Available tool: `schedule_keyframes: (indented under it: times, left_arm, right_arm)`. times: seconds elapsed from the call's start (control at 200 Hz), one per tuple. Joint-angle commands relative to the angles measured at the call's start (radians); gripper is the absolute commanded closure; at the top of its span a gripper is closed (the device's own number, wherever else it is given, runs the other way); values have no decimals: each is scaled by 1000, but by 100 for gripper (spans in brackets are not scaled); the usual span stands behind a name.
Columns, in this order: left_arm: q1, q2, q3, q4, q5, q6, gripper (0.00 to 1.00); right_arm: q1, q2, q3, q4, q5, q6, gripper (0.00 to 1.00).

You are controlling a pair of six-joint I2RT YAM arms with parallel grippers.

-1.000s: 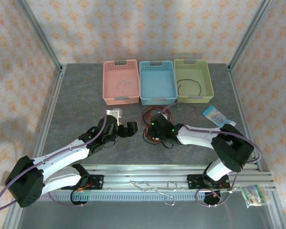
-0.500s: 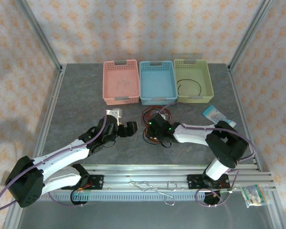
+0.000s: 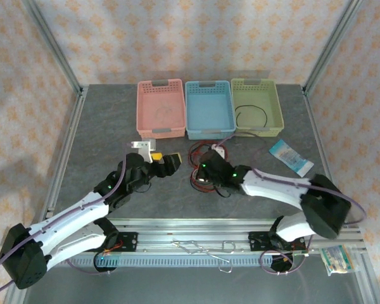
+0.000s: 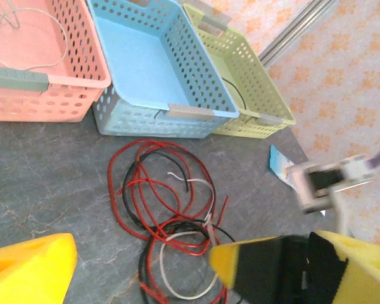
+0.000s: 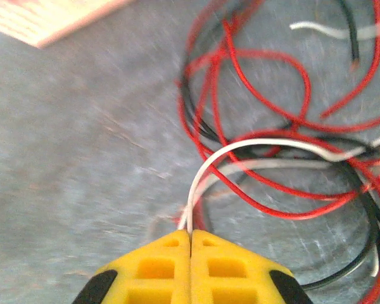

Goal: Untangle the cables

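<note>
On the desk [image 3: 101, 126], before the blue basket [image 3: 209, 111]: cables [image 4: 158, 209] tangled in one heap | right jaws pressed together, pinching the white cable [image 5: 253, 144] near its end, likely to draw it free | left jaws spread wide beside the heap, empty, ready to pin it.

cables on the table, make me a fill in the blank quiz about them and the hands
1. The cable pinched in the right hand is ____.
2. The loop in the green basket is ____.
3. The left hand is ____.
4. The tangle lies in front of the ____ basket.
Missing words: white, black, open, blue.
</note>
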Motion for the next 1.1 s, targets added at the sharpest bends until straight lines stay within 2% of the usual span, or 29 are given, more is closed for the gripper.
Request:
schedule_keyframes:
  times: [0.0,0.24,0.456,0.611,0.751,0.896,0.976,1.096]
  left_arm:
    - [3,-56,0,87,-3,10,6]
    - [4,-88,17,113,-34,75,5]
    - [3,-76,3,208,50,131,4]
    - [3,-69,-41,327,121,232,6]
    - [3,-64,-23,332,125,306,6]
    - [3,-63,48,256,178,502,6]
    - [3,-69,82,208,136,611,4]
    - [3,-105,63,256,125,796,4]
  right_arm:
    - [3,-132,6,-39,101,-29,100]
    - [2,-288,147,-172,187,-111,100]
    - [2,-308,310,-247,202,-175,100]
    - [1,-313,419,-275,201,-210,100]
    - [1,-286,519,-320,194,-259,100]
    - [2,-240,617,-388,166,-304,100]
    - [2,-203,677,-440,133,-326,100]
    - [2,-124,766,-545,128,-334,100]
